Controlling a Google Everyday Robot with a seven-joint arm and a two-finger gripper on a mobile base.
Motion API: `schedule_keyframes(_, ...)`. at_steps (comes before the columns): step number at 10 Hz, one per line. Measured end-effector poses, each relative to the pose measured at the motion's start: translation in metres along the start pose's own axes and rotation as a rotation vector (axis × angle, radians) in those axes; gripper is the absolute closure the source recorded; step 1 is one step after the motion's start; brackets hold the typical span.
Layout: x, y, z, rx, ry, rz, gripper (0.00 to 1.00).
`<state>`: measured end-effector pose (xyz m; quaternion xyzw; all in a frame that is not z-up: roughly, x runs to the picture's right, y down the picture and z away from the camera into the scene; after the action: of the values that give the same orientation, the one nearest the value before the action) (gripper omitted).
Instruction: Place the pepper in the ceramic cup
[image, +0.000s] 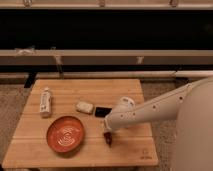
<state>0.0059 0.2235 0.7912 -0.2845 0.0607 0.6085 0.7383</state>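
**Item 1.** Wooden table (35, 145), low, seen from above; its front edge is nearest.

**Item 2.** Plate (66, 134), round, orange-red, laid flat on the front left part of the table.

**Item 3.** Pepper (108, 140), small, dark red. It lies on the table right of the plate and apart from it, near the front edge. It is found directly at the gripper's tip, with its dark body showing just below and in front of the fingers.

**Item 4.** Gripper (107, 134), lowered onto the table over the pepper. Its fingers are pressed together on the pepper's far end. It is carried by a whitish arm (155, 110) reaching in from the right.

**Item 5.** Black object (102, 112), flat, placed just behind the gripper.

**Item 6.** Whitish block (84, 107), small, set just left of the black object.

**Item 7.** Bottle (46, 102), white with a label, laid on its side near the left edge.

**Item 8.** Rounded part of the arm, whitish. It is behind the gripper and apart from the pepper.

**Item 9.** Pale ledge (100, 55), run across the back, with darkness above it.
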Motion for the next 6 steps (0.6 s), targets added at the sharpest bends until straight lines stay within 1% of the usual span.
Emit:
schedule_keyframes(1,-0.002,0.004,-0.007,-0.016,-0.011,-0.005,1.00)
schedule_keyframes(3,-0.011,0.012,-0.035,-0.058,-0.058,-0.017,1.00)
schedule_keyframes(5,-0.032,0.017,-0.081,-0.115,-0.132,-0.015,1.00)
schedule_keyframes(6,-0.046,0.016,-0.106,-0.141,-0.176,-0.010,1.00)
